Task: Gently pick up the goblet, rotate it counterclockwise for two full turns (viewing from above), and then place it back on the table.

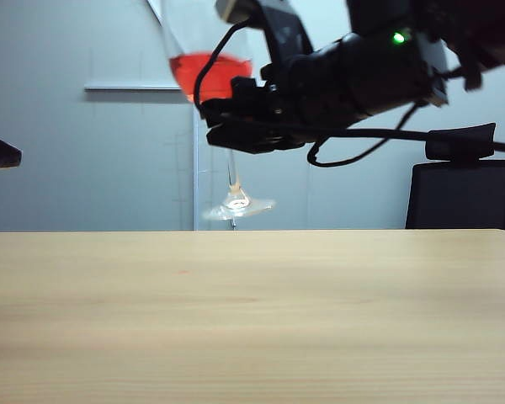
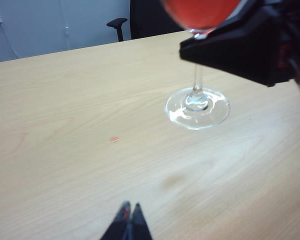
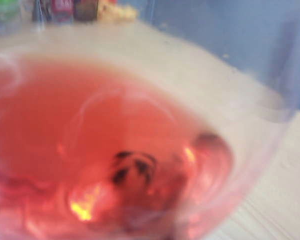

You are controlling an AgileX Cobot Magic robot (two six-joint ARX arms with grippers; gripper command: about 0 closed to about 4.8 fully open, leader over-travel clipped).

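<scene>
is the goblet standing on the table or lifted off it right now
Lifted and tilted: the goblet hangs in the right claw, shut on its stem, its foot above the table.

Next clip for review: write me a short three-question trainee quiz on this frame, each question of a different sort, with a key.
1. True or false: the goblet stands with its foot flat on the table.
2. Which tool holds the goblet? A) the left tool B) the right tool C) neither
3. Fill in: the liquid in the bowl is ____.

Key
1. False: in the exterior view the foot hangs tilted above the table.
2. B: the right tool is clamped on the stem just under the bowl; the left tool is shut, low over the table, away from the glass.
3. Red.
</scene>
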